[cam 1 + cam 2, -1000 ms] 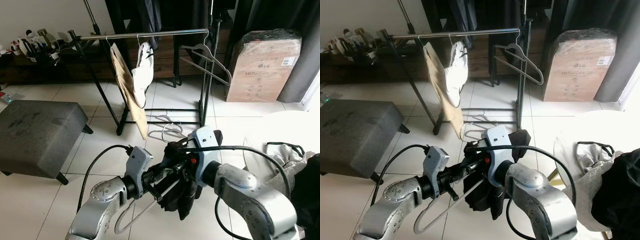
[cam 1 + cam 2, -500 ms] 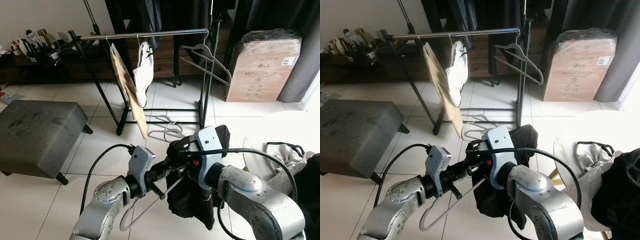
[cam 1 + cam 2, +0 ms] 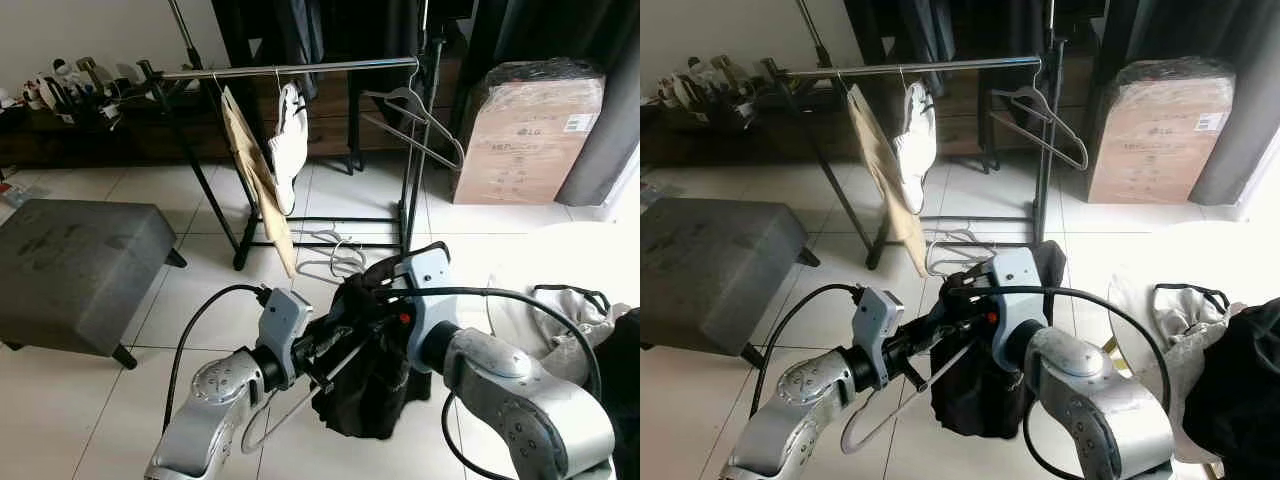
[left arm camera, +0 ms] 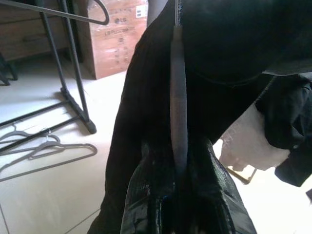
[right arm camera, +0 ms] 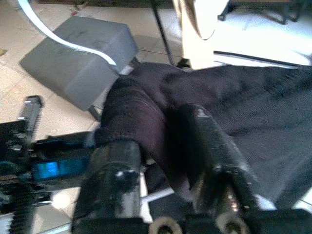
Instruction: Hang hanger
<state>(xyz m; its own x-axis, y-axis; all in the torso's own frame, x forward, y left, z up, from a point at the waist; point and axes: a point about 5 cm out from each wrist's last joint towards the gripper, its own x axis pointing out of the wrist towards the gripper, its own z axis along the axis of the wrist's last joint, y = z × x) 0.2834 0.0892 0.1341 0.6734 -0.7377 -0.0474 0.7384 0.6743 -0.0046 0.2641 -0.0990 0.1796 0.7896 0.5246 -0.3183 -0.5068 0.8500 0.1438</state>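
In front of me, low and near, both arms meet over the white tiled floor (image 3: 120,400). My left gripper (image 4: 178,170) is closed on the bar of a slim grey plastic hanger (image 3: 902,398), which slants down to the near left with its looped end hanging free below the arm. My right gripper (image 5: 168,146) has its two black fingers open around a fold of the black cloth garment (image 3: 365,385) that droops from the hanger.

The garment sits bunched toward one end of the hanger, and I judge it only partly threaded. If my right fingers move away before the cloth is spread across both shoulders, it could slide off and drop to the tiles. Pulling too hard with the right hand could also twist the thin bar out of the left hold.

The black metal clothes rack with its silver rail (image 3: 290,68) stands well apart, at the far side. A tan garment (image 3: 255,175) and a white one (image 3: 288,140) hang left of centre on the rail, and an empty grey hanger (image 3: 415,125) hangs at the right. More hangers lie on the floor (image 3: 335,262) beneath, which I could snag or tread on while walking up. The grey upholstered footstool (image 3: 75,265) sits to the left and a cardboard box (image 3: 525,125) far right, both clear of my path.
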